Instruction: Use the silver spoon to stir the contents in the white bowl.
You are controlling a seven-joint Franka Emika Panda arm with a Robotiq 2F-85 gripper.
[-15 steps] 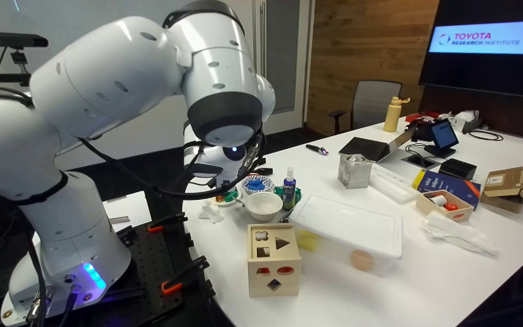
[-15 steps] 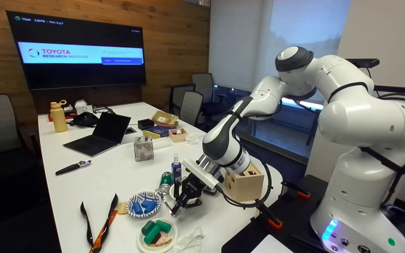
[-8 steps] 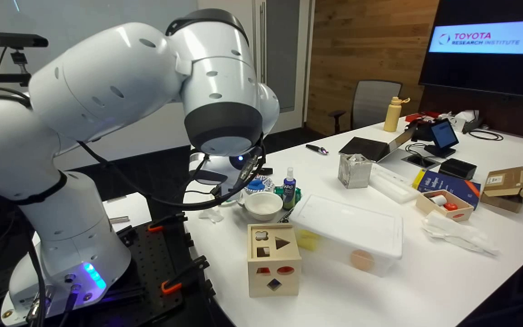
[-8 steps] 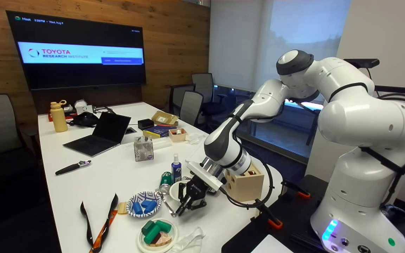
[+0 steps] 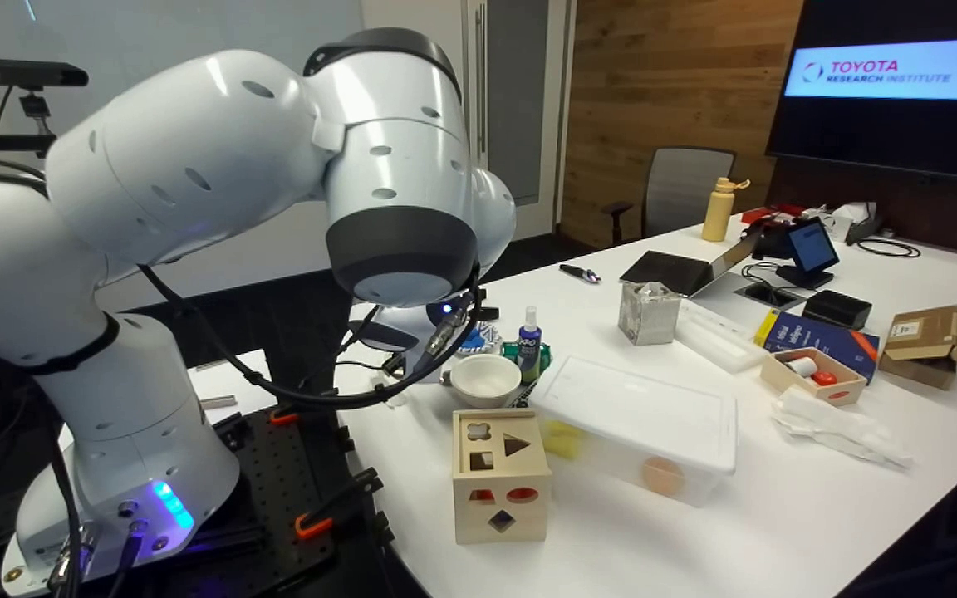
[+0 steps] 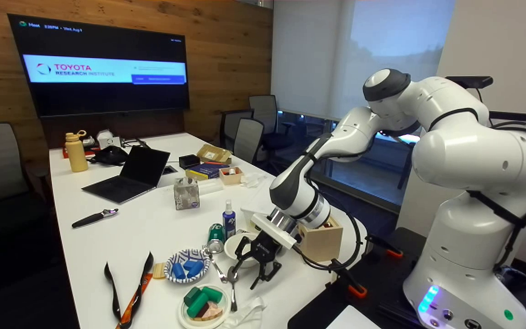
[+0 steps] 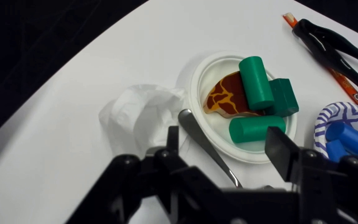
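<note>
I have the gripper [image 7: 222,140] spread wide. The spoon [image 7: 202,138] lies on the table [image 7: 82,102] just beside the white bowl [image 7: 194,96], between it and a crumpled tissue [image 7: 141,118]. In the bowl I see the contents: green blocks [image 7: 256,83] and a brown-red marbled slab [image 7: 225,96]. In an exterior view the spoon's head [image 6: 232,274] shows close to the gripper; I can't tell whether they touch.
</note>
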